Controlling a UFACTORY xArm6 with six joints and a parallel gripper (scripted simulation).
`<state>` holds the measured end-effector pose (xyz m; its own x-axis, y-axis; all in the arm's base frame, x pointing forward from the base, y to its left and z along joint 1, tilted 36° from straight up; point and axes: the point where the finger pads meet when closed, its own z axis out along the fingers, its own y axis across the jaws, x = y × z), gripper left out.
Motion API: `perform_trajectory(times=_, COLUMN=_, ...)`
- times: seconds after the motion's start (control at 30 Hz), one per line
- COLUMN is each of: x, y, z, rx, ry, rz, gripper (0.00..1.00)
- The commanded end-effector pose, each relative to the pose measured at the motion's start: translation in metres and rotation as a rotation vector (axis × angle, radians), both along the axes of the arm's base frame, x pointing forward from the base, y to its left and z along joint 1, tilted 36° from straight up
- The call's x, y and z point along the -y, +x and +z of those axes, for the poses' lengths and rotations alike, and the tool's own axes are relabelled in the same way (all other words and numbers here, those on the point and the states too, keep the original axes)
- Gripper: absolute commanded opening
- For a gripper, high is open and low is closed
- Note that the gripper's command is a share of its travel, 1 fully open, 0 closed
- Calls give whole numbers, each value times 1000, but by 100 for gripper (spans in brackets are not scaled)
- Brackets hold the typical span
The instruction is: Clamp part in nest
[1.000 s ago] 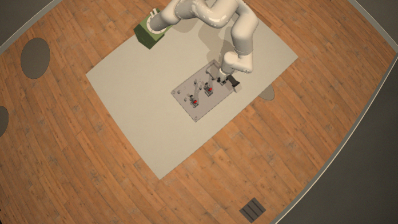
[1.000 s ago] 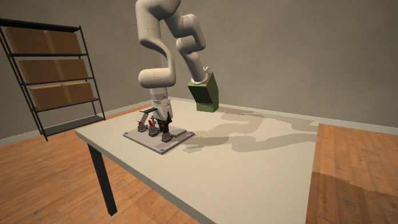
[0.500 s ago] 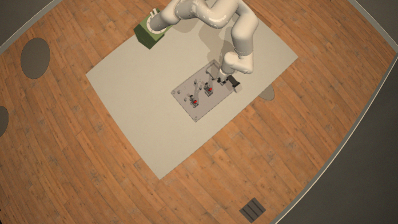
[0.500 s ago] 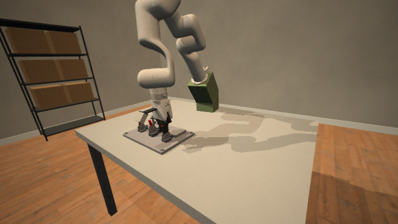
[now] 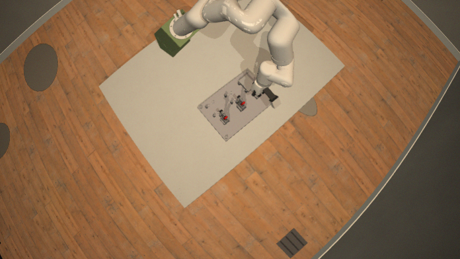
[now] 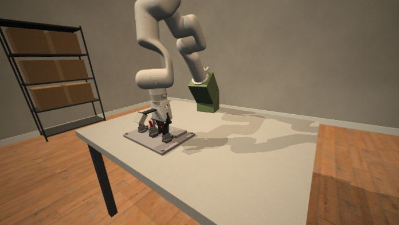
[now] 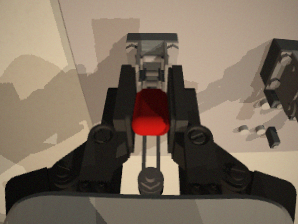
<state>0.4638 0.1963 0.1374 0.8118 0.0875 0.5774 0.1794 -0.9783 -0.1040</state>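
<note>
A grey fixture plate [image 5: 236,127] [image 6: 160,147] carries three toggle clamps with red handles. My gripper [image 5: 256,93] [image 6: 163,127] [image 7: 151,84] hangs straight down over the end clamp and is shut on that clamp's red handle [image 7: 149,112]. The handle stands steeply up between my fingers, with the clamp's base [image 7: 152,43] beyond it. A flat grey part [image 5: 245,78] [image 6: 179,133] lies in that clamp's nest on the plate. I cannot tell how the clamp's bar sits on the part. The arm hides this clamp in the overhead view.
The two other clamps [image 5: 225,117] [image 5: 242,104] stand close beside my fingers; one also shows in the wrist view [image 7: 280,79]. A dark bar juts out at wrist height past the plate's edge. The arm's green pedestal [image 5: 172,41] [image 6: 206,97] stands at the table's back.
</note>
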Motion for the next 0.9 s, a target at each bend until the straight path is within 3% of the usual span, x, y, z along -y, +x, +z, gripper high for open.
perform_trajectory(times=0.0, x=-1, y=3, z=3, rx=2, ry=2, rz=1, gripper=0)
perform_trajectory(times=0.87, x=-4, y=23, z=9, rx=1, ry=2, rz=1, gripper=0)
